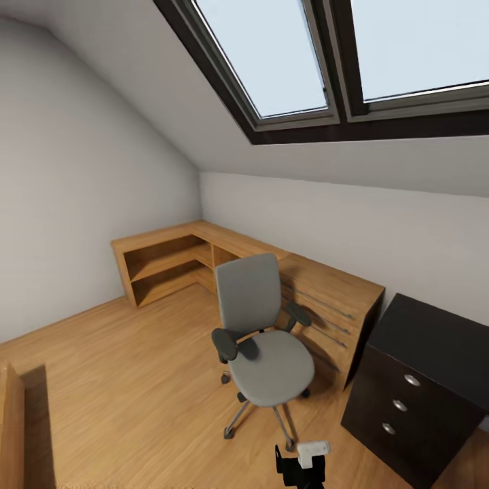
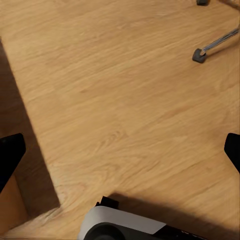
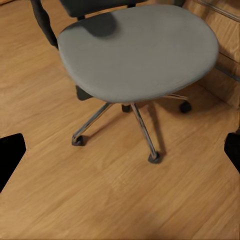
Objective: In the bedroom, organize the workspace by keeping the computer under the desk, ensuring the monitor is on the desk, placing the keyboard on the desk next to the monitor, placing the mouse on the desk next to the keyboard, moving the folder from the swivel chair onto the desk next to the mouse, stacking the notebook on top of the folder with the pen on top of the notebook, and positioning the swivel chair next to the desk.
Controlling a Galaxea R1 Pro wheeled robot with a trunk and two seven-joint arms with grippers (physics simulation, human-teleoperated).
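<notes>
Right gripper [image 1: 302, 462], fingers cropped, before swivel chair [image 1: 261, 339].

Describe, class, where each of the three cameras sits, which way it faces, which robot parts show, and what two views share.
Head view: high on the robot, looking forward and down at the swivel chair, wooden cabinet and dark drawers; a robot part shows at the bottom edge.
Left wrist view: looks down at the wood floor; dark fingertips at both edges.
Right wrist view: looks down at the chair seat, bare; dark fingertips at both edges.
Shared: all three see the chair's wheeled base.
</notes>
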